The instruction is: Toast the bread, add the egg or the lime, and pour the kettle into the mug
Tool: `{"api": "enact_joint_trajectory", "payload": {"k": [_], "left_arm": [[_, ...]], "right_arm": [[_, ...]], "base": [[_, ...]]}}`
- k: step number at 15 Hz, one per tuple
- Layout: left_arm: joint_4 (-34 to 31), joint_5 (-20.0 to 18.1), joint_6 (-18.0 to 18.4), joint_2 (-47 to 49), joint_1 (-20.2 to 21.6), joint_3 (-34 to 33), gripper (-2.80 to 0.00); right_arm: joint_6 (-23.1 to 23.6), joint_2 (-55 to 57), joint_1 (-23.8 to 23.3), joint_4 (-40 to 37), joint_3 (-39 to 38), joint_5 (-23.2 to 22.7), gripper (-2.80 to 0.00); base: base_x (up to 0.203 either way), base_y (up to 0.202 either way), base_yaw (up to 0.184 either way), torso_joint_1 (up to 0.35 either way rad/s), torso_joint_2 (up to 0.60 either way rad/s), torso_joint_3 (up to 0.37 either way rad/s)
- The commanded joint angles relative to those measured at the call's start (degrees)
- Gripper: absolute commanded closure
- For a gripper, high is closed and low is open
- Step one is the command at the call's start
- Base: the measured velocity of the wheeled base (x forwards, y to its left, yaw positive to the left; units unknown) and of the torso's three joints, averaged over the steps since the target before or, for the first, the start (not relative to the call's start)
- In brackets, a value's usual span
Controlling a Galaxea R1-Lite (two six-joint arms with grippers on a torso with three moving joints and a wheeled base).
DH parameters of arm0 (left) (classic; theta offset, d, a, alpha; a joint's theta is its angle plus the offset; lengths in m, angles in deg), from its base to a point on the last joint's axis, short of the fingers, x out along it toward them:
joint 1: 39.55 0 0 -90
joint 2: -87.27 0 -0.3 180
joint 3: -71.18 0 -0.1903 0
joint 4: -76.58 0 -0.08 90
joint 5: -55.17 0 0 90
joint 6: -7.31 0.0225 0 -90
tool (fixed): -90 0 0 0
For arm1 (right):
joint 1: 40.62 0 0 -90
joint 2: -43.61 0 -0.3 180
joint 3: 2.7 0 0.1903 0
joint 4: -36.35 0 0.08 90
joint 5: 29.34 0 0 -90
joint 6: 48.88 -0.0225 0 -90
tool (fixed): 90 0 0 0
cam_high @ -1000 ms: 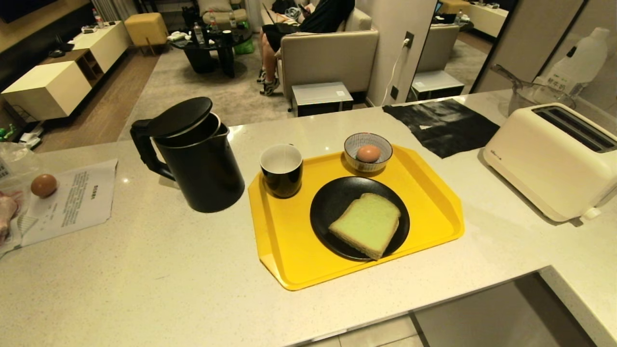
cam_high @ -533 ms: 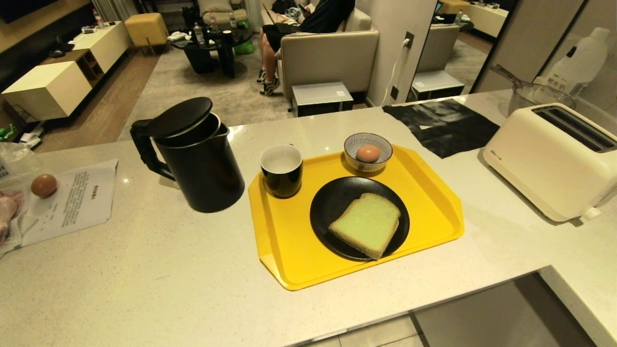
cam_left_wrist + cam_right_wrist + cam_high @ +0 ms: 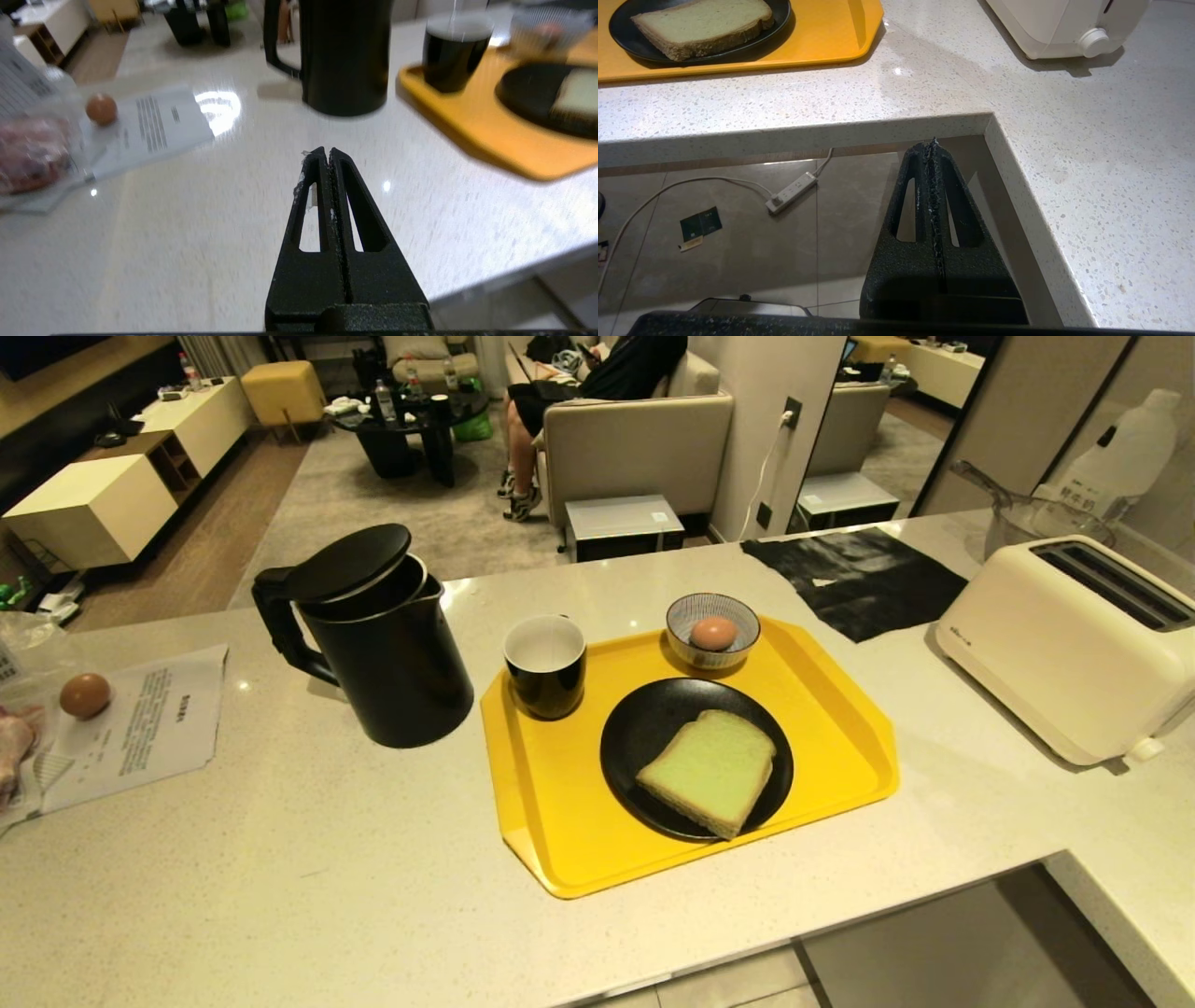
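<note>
Speckled pale tabletop [image 3: 280,896] fronting a lounge with sofa [image 3: 635,448]; yellow tray [image 3: 560,840] near front edge. Both hands pressed together: left hand [image 3: 325,154], right hand [image 3: 931,144].

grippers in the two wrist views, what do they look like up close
Both look alike. The left gripper and the right gripper are matte black with a grainy, textured surface. Each has two long fingers tapering to a narrow tip, with a slim triangular cutout through each finger, rising from a wider black base. Small pale flecks mark the inner edges. No cables or labels show.
</note>
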Motion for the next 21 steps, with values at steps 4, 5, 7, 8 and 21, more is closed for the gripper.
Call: {"api": "enact_joint_trajectory", "payload": {"k": [4, 5, 7, 8, 21], "left_arm": [[-9.6, 0.2, 0.3, 0.0, 0.1, -3.6, 0.0], [-10.3, 0.2, 0.2, 0.0, 0.1, -3.6, 0.0], [-11.5, 0.1, 0.3, 0.0, 0.1, -3.6, 0.0], [-11.5, 0.0, 0.7, 0.0, 0.1, -3.6, 0.0], [-11.4, 1.4, -1.3, 0.0, 0.1, -0.5, 0.0]], "right_arm": [[0.0, 0.1, 0.0, 0.1, -1.5, 0.0, 0.0], [0.0, 0.1, 0.0, 0.1, -1.5, 0.0, 0.0], [0.0, 0.1, 0.0, 0.1, -1.5, 0.0, 0.0], [0.0, 0.1, 0.0, 0.1, -1.5, 0.0, 0.0], [0.0, 0.1, 0.0, 0.1, -1.5, 0.0, 0.0]], "base": [[0.0, 0.0, 0.0, 0.0, 0.0, 0.0], [0.0, 0.0, 0.0, 0.0, 0.0, 0.0], [0.0, 0.0, 0.0, 0.0, 0.0, 0.0], [0.0, 0.0, 0.0, 0.0, 0.0, 0.0], [0.0, 0.0, 0.0, 0.0, 0.0, 0.0]]}}
